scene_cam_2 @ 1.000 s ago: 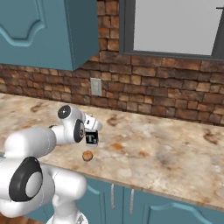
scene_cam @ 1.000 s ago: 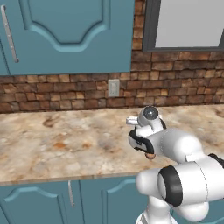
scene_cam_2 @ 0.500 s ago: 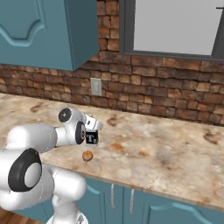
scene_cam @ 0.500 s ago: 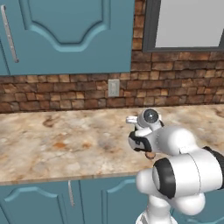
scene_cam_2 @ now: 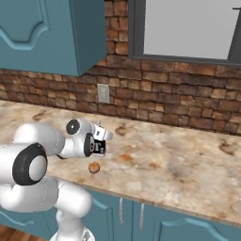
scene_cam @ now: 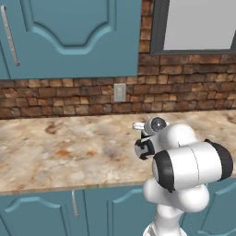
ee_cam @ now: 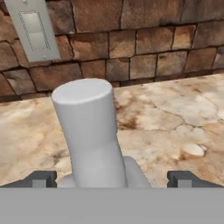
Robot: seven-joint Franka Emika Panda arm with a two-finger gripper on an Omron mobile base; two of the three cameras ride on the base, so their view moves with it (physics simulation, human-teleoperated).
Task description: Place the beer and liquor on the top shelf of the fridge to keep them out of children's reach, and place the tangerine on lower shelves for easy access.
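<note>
Pale-capped liquor (ee_cam: 89, 131) btwn your spread fingertips (ee_cam: 41, 178).
Gripper (scene_cam_2: 99, 147) wide, not clamped; tangerine (scene_cam_2: 94, 167) on counter (scene_cam_2: 188, 164) nearby.

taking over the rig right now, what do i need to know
Tool: open, its tips wide on either side of the liquor neck, not touching it.
The liquor stands on the counter. The tangerine lies on the counter just in front of it, near the front edge.
Done: neither is shelved yet.
Left: grip the liquor and take it to the top shelf, then the beer; tangerine goes lower.
</note>
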